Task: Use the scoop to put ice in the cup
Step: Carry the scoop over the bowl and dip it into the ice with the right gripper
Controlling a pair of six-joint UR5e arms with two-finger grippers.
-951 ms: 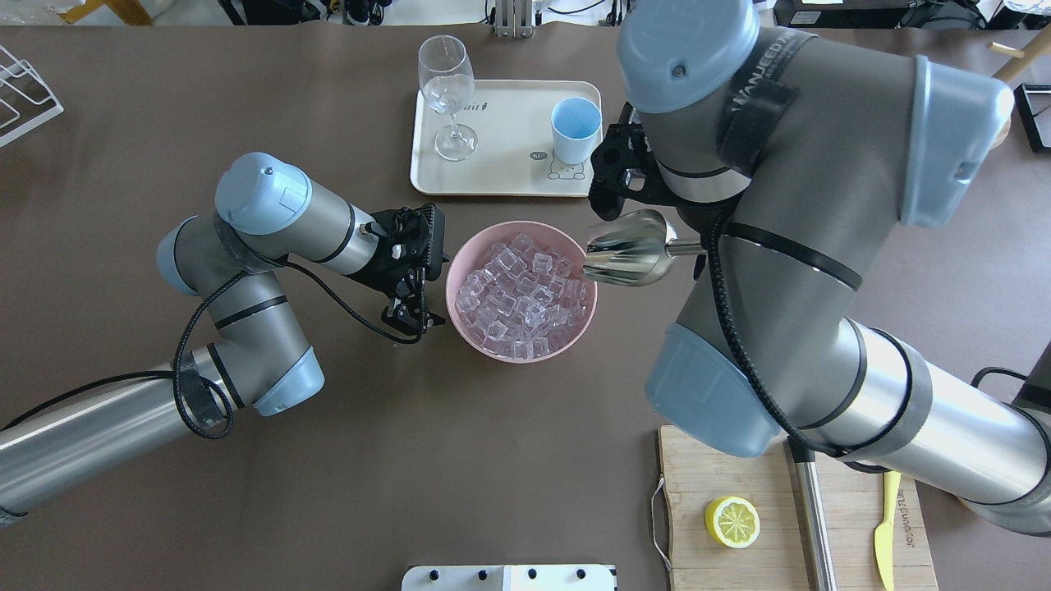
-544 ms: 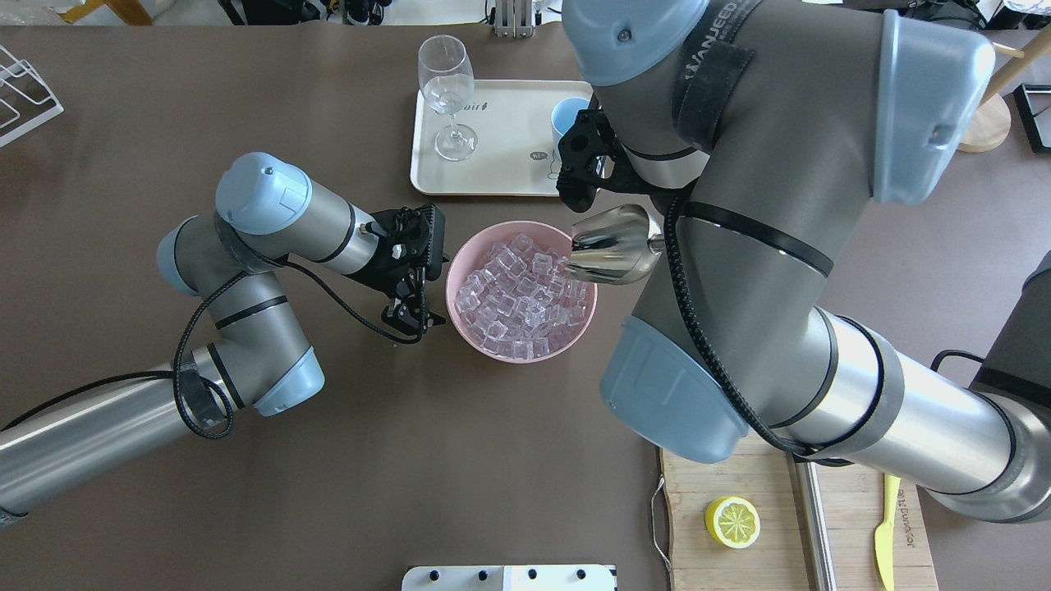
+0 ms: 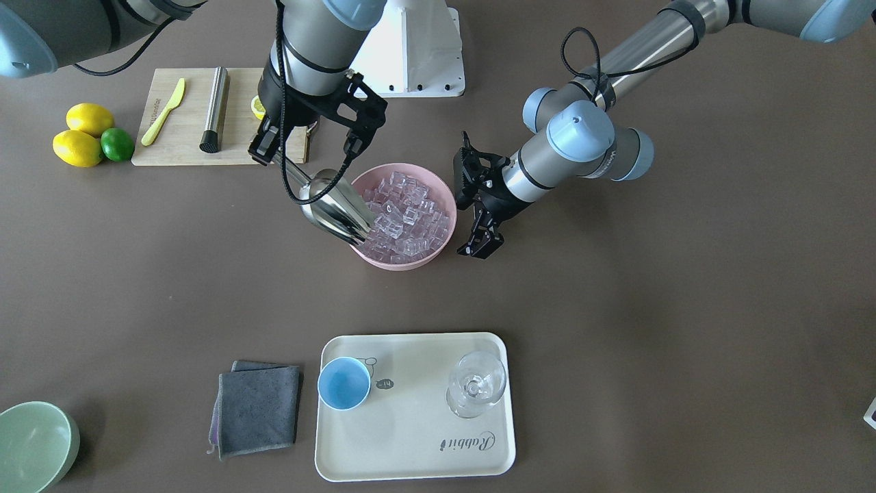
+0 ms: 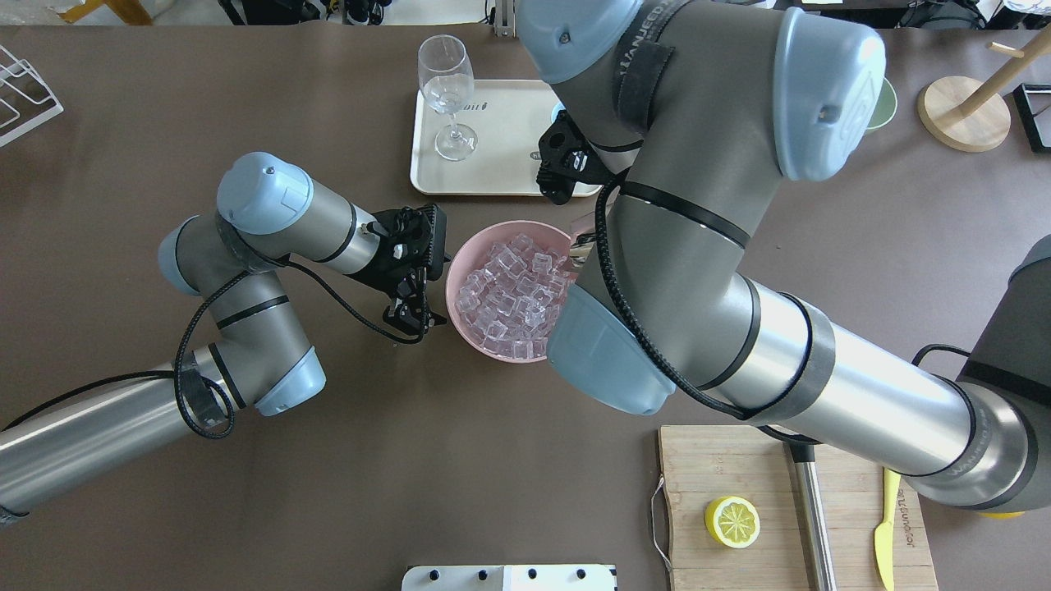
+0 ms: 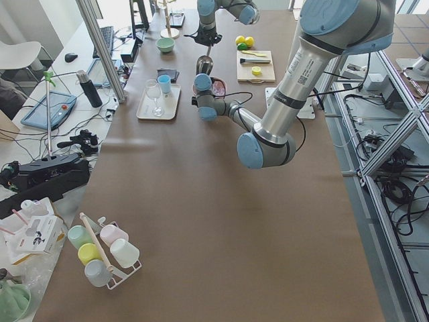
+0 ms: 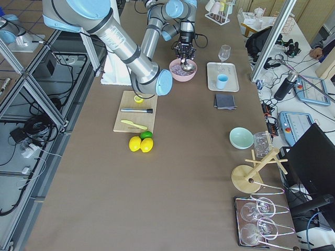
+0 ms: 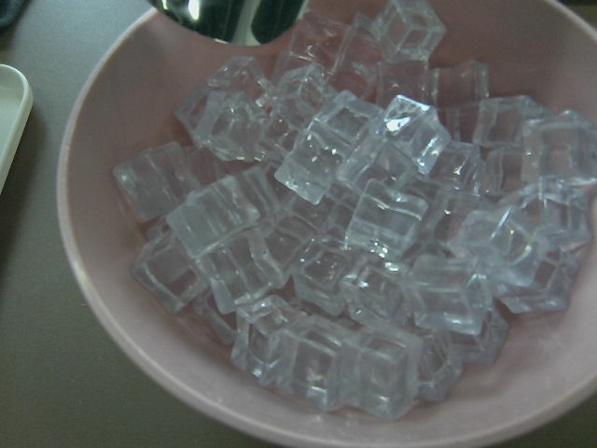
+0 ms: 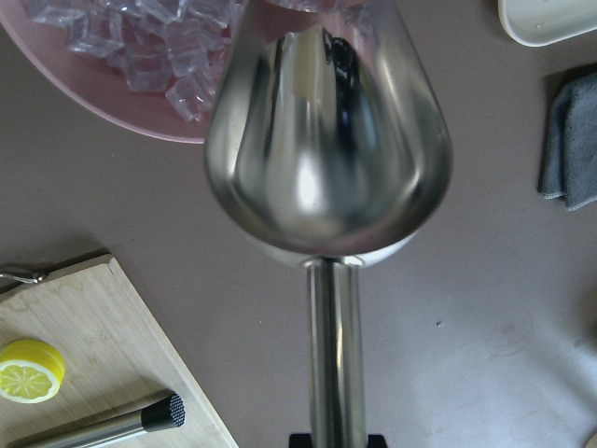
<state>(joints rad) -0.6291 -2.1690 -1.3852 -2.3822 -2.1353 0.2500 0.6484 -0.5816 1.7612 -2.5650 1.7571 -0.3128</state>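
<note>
With right end effector (image 3: 297, 163) clamped on the shiny stainless-steel scoop (image 3: 337, 207), push its tilted mouth low under the clear ice cubes (image 3: 405, 213) in the round pink bowl (image 3: 410, 264). Level it before lifting. Left end effector (image 3: 479, 245) just beside the bowl, wide open and empty.

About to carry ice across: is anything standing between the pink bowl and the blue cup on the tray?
Nothing visible does. The table between the pink bowl and the cup is bare. The wine glass stands at the far end of the tray, the gray cloth beside the tray, both likely off the path of the scoop.
</note>
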